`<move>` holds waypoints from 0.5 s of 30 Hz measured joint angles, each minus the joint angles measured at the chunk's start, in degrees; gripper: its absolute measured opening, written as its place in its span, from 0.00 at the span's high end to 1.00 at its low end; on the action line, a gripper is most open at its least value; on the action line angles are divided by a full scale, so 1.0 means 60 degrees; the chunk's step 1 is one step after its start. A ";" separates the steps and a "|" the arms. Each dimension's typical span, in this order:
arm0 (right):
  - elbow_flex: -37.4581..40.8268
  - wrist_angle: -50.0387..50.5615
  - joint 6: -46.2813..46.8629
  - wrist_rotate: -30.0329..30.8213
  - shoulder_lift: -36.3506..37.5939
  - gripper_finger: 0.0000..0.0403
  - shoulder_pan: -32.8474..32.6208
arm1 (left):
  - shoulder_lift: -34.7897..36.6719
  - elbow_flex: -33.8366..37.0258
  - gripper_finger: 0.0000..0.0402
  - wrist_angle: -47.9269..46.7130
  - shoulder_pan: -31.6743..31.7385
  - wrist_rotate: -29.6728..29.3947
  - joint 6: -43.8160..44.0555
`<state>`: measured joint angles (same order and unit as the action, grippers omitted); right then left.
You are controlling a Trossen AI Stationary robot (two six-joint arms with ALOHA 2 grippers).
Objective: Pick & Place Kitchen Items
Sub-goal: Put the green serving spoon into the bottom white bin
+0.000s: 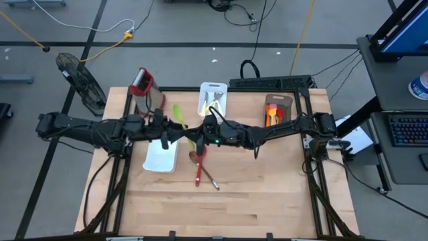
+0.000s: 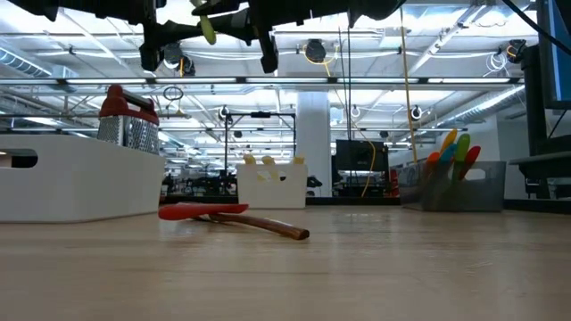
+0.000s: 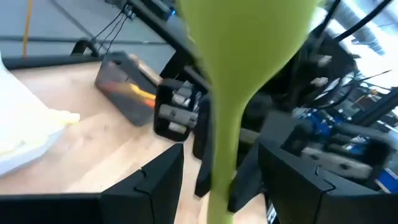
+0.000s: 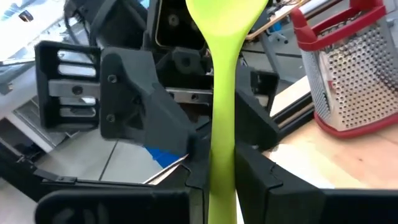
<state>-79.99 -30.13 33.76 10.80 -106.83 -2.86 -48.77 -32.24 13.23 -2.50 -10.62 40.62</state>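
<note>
Steel grater (image 1: 142, 83) beside white tray (image 1: 161, 157) on table (image 1: 254, 194)

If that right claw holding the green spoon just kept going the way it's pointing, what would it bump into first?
Probably the left gripper. The right gripper is clamped on the green spoon and faces the other arm head-on above the table; the open left fingers already flank the spoon. Depth is hard to judge.
</note>
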 joint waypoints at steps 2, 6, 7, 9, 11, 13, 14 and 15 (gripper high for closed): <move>0.0000 0.0034 -0.0006 0.0070 0.0000 0.91 0.0002 | -0.0254 0.0010 0.47 0.0273 0.0039 -0.0092 0.0111; -0.0004 0.0064 -0.0103 0.0204 0.0000 0.91 -0.0012 | -0.0481 0.0006 0.47 0.0595 0.0212 -0.0325 0.0260; -0.0004 0.0068 -0.0107 0.0213 0.0000 0.91 -0.0024 | -0.0516 0.0006 0.47 0.0631 0.0256 -0.0327 0.0317; -0.0002 0.0069 -0.0177 0.0202 0.0000 0.91 -0.0034 | -0.0532 0.0006 0.47 0.0611 0.0313 -0.0330 0.0437; -0.0004 0.0091 -0.0249 0.0195 0.0000 0.91 -0.0038 | -0.0528 0.0006 0.50 0.0644 0.0362 -0.0337 0.0507; -0.0004 0.0189 -0.0252 0.0216 0.0000 0.91 -0.0034 | -0.0528 0.0006 0.56 0.0709 0.0401 -0.0449 0.0506; -0.0004 0.0239 -0.0262 0.0228 0.0000 0.91 -0.0034 | -0.0528 0.0006 0.59 0.0757 0.0415 -0.0500 0.0503; -0.0004 0.0286 -0.0287 0.0228 0.0000 0.91 -0.0034 | -0.0528 0.0006 0.63 0.0815 0.0415 -0.0510 0.0503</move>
<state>-80.01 -28.41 32.04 12.16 -106.83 -3.07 -51.94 -32.21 18.12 -0.01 -13.68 43.64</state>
